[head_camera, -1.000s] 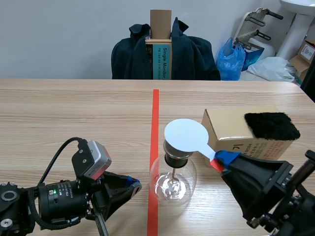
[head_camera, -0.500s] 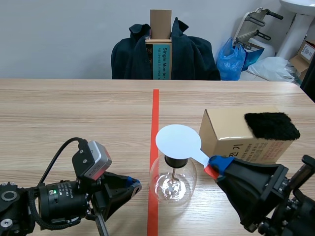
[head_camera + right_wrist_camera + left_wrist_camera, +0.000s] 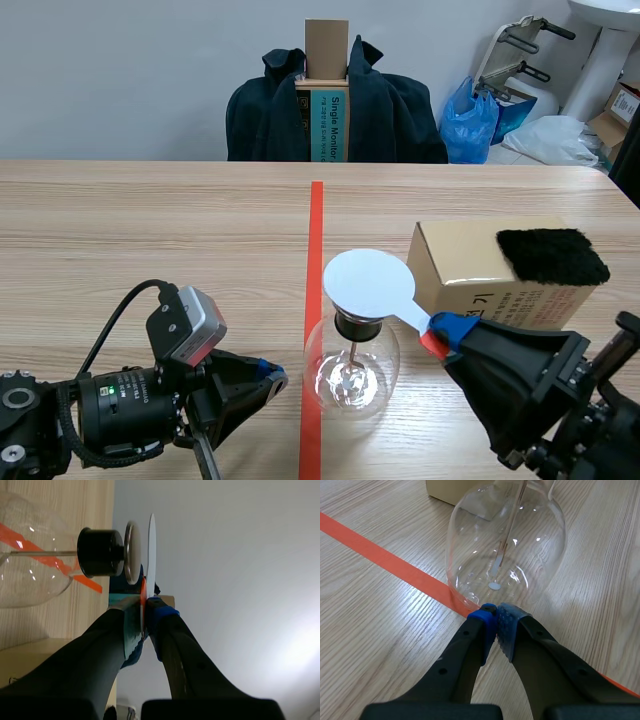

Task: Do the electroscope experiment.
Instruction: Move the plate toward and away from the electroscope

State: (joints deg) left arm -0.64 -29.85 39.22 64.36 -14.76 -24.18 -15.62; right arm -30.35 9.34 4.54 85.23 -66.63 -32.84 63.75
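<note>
Right gripper point(image 3: 447, 330) has its fingers clamped narrow on the red handle of the white disc point(image 3: 368, 283), holding it flat over the top of the electroscope flask point(image 3: 352, 375). In the right wrist view the disc point(image 3: 151, 545) sits just off the metal cap plate point(image 3: 132, 552), with a thin gap showing, so near but apparently not touching. The plate sits on the black stopper point(image 3: 100, 552).

The flask stands on the counter point(image 3: 150, 230) just right of the orange tape line point(image 3: 316, 230), in front of the cardboard box point(image 3: 460, 265). The black cloth point(image 3: 552, 255) lies on the box top, well apart from the disc.

Left gripper point(image 3: 268, 378) lies low on the counter with its fingers closed together on nothing, tips just beside the flask base point(image 3: 507, 545).

Progress, as a judgement: the cloth is put down and the disc is at the cap, so rubbing looks done and this is the present-the-disc step, roughly past the middle. Left to do: touch or hold the disc by the plate, check the response, then pull the disc away and set it down. I can't tell whether the leaf at the end of the rod inside the flask is deflected.
</note>
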